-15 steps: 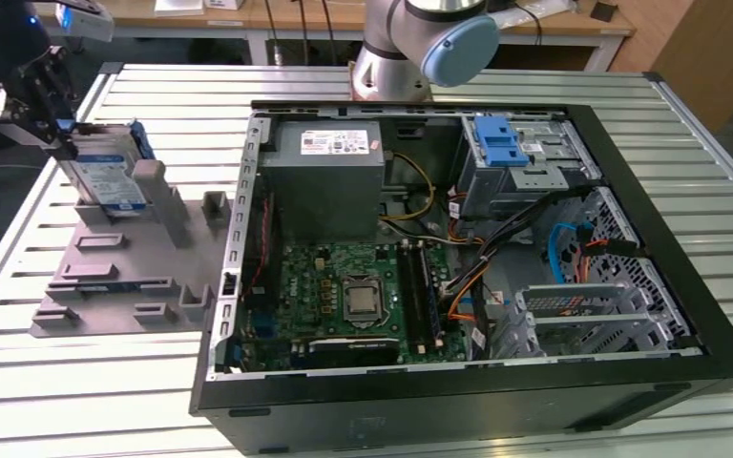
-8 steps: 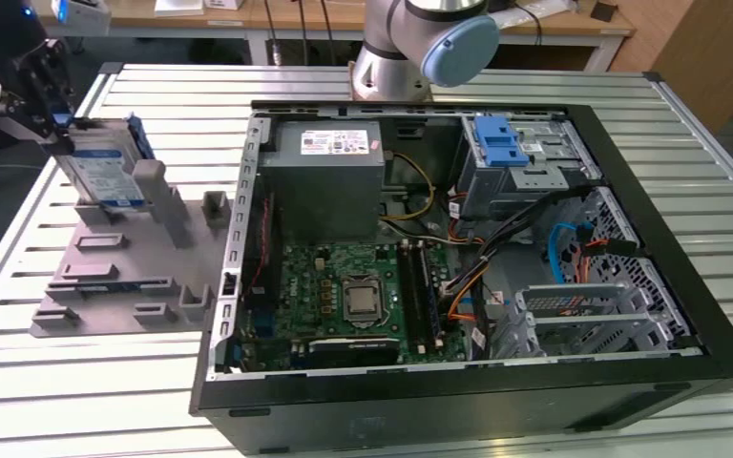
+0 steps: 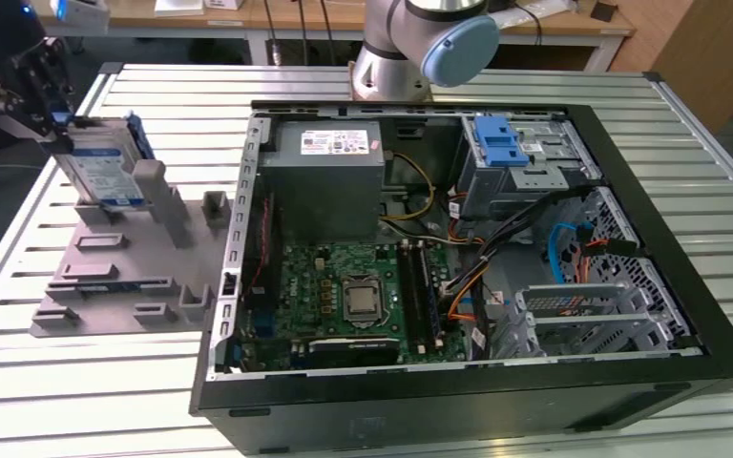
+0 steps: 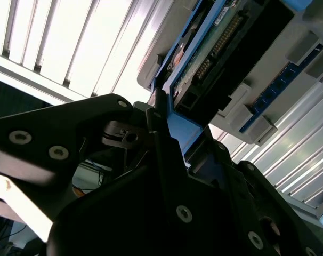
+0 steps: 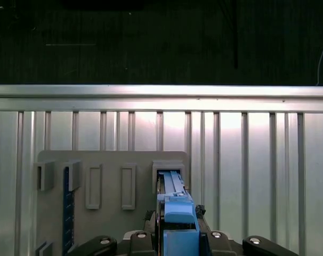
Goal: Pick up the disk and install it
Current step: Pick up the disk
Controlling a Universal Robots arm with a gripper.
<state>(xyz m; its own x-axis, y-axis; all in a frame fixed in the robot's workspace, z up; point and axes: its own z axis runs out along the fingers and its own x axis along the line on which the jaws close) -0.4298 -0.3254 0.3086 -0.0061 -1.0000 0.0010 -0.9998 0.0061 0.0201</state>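
The disk (image 3: 102, 164), a silver drive with a white-and-blue label in a blue carrier frame, stands on edge in a slot of the grey fixture plate (image 3: 112, 286) on the exterior view's left. My gripper (image 3: 51, 116) is at its upper far edge, shut on it. In the first wrist view the blue frame of the disk (image 5: 175, 205) sits between the black fingers of the gripper (image 5: 177, 216), over the fixture's slot. The second wrist view shows the disk (image 4: 220, 40) from its circuit-board side, with the gripper (image 4: 169, 125) clamped on the blue frame.
An open black computer case (image 3: 621, 191) lies on the slatted metal table (image 3: 87, 401), with a grey power supply (image 3: 325, 181), a motherboard (image 3: 347, 296), a drive bay with a blue latch (image 3: 500, 143) and a metal cage (image 3: 583, 315). The arm's base (image 3: 399, 57) stands behind the case.
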